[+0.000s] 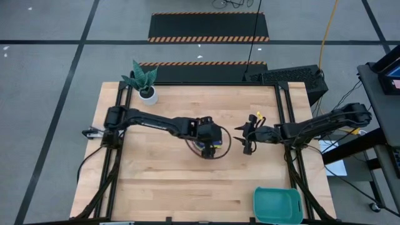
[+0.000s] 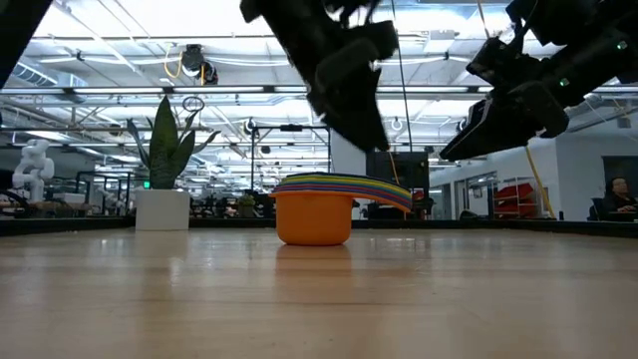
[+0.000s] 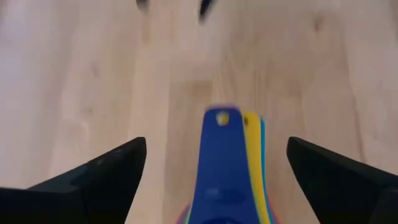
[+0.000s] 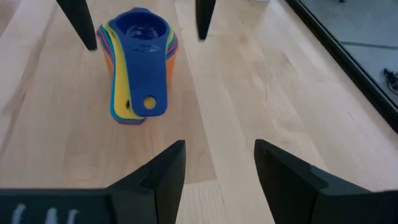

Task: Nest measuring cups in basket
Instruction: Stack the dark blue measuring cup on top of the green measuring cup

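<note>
Left pincer (image 1: 210,145) directly over the stack of measuring cups (image 1: 207,149), fingers spread wide apart to either side of the handles, clamped on nothing. In the left wrist view, dark blue handle (image 3: 222,163) running straight out between the two fingers (image 3: 99,180), yellow and light blue edges fanned just beside it. Stack seen from the low view as nested, orange cup (image 2: 313,219) outermost at the bottom, coloured rims layered above, standing upright on the wooden surface (image 1: 187,194) near its middle.

Right pincer (image 1: 247,137) raised to the stack's right, near but apart, fingers parted and empty; from its wrist view, handles pointing toward it. Left arm the nearer of the two.

Basket (image 1: 277,204) well apart at the front right corner of the surface, empty as far as visible. Likely next need: stack carried toward that corner, the side closer to the right arm.

White plant pot (image 1: 148,94) at the far left corner. No readable brands, labels or writing.
</note>
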Robot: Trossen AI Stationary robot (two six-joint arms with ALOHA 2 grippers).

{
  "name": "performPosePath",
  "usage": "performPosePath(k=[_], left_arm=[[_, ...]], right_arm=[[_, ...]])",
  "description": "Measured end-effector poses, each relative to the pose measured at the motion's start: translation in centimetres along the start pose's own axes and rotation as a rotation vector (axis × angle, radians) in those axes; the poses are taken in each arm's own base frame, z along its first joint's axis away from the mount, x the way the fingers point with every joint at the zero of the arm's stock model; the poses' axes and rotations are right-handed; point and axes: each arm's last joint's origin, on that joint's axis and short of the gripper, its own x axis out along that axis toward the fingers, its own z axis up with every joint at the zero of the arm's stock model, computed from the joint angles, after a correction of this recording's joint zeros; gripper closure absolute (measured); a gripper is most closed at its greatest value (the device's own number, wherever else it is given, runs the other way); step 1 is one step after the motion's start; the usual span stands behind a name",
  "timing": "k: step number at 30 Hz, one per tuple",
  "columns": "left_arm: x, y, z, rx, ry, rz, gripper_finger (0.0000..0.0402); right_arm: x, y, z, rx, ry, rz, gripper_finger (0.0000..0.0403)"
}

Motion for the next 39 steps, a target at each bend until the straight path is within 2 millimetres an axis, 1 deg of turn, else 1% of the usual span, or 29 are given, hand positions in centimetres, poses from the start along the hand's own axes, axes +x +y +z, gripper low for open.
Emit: performPosePath(k=[4,6,8,10,13,16,20,25,29,36,39], left_arm=[[1.7,0.2,-0.1,0.005,0.076,-0.048,0.0005],[2.3,0.1,-0.3,0.019,0.119,-0.05,0.0005],[2.8,0.3,-0.4,0.029,0.124,-0.051,0.0005],[2.8,0.5,-0.5,0.027,0.137,-0.056,0.0005],[2.8,0.7,-0.4,-0.001,0.125,-0.112,0.0005],[2.8,0.6,-0.4,-0.02,0.127,-0.148,0.0005],[2.9,0.1,-0.7,-0.02,0.131,-0.155,0.0005],[2.9,-0.6,-0.5,-0.025,0.113,-0.128,0.0005],[2.8,-1.2,-0.2,0.016,0.08,-0.082,0.0005],[2.8,-1.1,-0.1,-0.002,0.076,-0.082,0.0005],[3.4,-1.1,-0.5,-0.009,0.098,-0.084,0.0005]], right_arm=[[-0.6,-0.3,-0.2,-0.005,0.032,-0.001,0.0218],[-0.9,-0.4,-0.3,-0.009,0.044,-0.002,0.0218],[-1.2,-0.5,-0.3,-0.005,0.042,-0.002,0.0218],[-1.5,-0.6,-0.3,0.014,0.04,-0.002,0.0218],[-1.6,-0.6,-0.2,0.037,0.03,0.0,0.0218],[-1.7,-0.5,-0.3,0.045,0.035,0.008,0.0218],[-1.8,-0.2,-0.3,0.036,0.033,0.024,0.0218],[-1.9,0.0,-0.3,0.027,0.027,0.035,0.0218],[-1.9,0.0,-0.3,0.026,0.027,0.035,0.0218],[-2.0,0.2,-0.2,0.031,0.021,0.043,0.0218],[-2.1,0.4,-0.1,0.027,0.01,0.055,0.0218]])
